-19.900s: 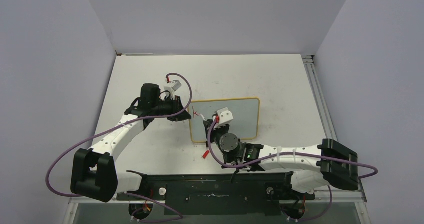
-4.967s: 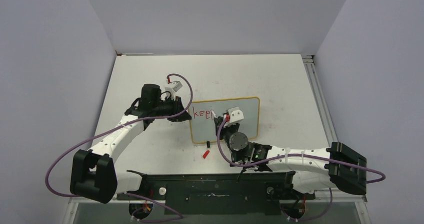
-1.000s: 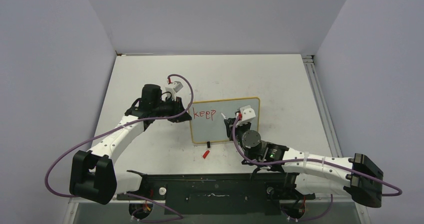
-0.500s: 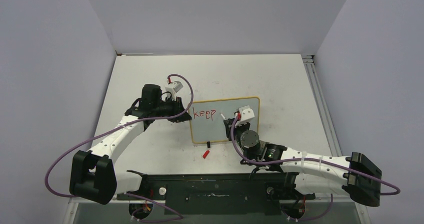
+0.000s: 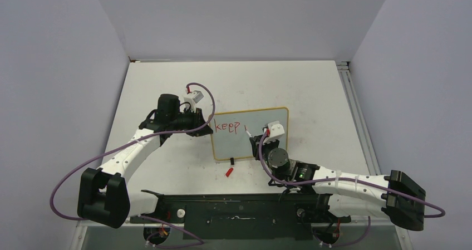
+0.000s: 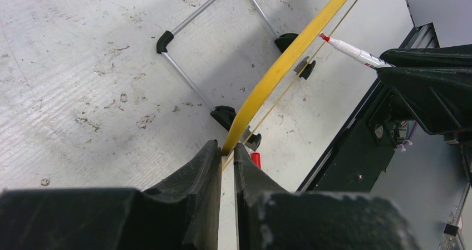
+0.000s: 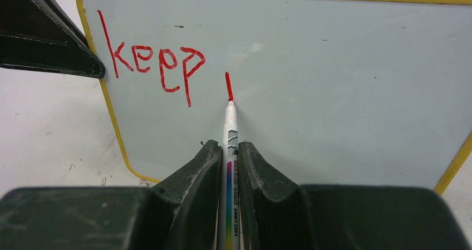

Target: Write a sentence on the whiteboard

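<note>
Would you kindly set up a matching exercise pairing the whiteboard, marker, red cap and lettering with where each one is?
1. white marker pen
2. small red cap
3. yellow-framed grey-white whiteboard
4. red handwritten lettering "keep"

A. lying on the white table
B. edge pinched by the left end effector
C. upper left of the board face
D. gripped in the right end effector

Pairs: 1-D, 2-A, 3-B, 4-C.
</note>
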